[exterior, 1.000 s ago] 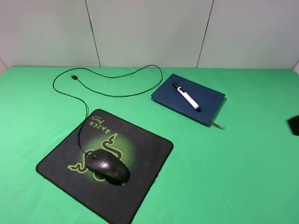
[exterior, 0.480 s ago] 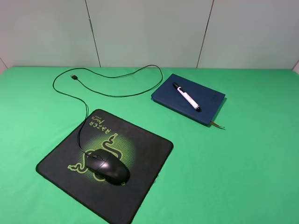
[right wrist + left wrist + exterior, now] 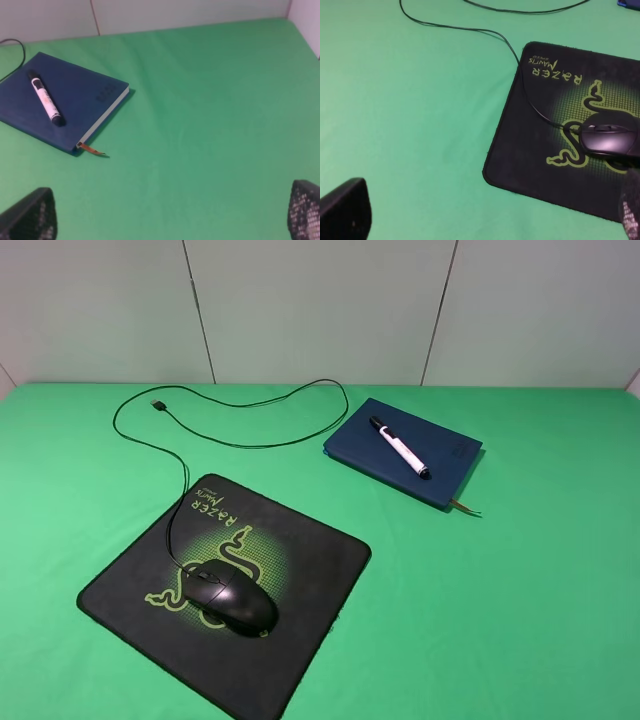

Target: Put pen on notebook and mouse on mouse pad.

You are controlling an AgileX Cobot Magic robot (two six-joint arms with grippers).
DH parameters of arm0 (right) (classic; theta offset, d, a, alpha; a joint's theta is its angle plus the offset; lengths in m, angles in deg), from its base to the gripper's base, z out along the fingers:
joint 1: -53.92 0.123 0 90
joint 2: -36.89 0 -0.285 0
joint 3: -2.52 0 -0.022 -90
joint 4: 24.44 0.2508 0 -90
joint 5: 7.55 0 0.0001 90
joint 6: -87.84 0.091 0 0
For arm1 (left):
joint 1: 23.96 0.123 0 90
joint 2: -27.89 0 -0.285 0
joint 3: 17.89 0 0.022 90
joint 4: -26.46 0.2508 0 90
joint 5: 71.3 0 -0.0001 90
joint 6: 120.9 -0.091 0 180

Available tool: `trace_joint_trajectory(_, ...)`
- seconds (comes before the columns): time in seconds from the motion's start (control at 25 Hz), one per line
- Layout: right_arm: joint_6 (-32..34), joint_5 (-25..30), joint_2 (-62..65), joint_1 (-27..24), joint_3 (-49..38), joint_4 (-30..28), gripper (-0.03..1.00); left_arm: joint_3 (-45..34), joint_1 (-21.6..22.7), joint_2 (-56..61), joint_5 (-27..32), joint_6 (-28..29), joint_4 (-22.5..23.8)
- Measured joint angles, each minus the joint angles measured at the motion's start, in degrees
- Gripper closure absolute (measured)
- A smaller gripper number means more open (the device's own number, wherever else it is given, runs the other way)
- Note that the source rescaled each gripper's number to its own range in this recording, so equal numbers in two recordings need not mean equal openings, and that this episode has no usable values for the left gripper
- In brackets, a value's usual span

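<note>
The glossy black mouse [image 3: 230, 601] rests on the near part of the black Razer mouse pad [image 3: 300, 550], over the green snake logo. Its thin cable [image 3: 250, 445] loops back across the cloth to a USB plug [image 3: 158, 403]. On top of the dark blue notebook [image 3: 450, 455] the white pen [image 3: 400, 448] with its black cap lies diagonally. Neither gripper shows in the exterior high view. My left gripper [image 3: 490, 192] is open, off the pad's edge, with the mouse [image 3: 610, 141] ahead of it. My right gripper [image 3: 170, 195] is open and empty, short of the notebook [image 3: 85, 90] and the pen [image 3: 45, 100].
A green cloth [image 3: 520, 590] covers the table, with a pale panelled wall [image 3: 320, 310] behind it. The notebook's ribbon bookmark [image 3: 464, 507] pokes out at its near corner.
A dark part of my right gripper showed at the right edge of the exterior high view a second ago and has left that view. Mouse, pad, pen and notebook have not moved.
</note>
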Motion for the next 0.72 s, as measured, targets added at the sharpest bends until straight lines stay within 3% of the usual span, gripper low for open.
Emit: trace_joint_trajectory(0.72,0.0,0.0,0.0,0.0,0.0,0.0,-0.03,0.0,0.0,0.0,0.0,0.0,0.0)
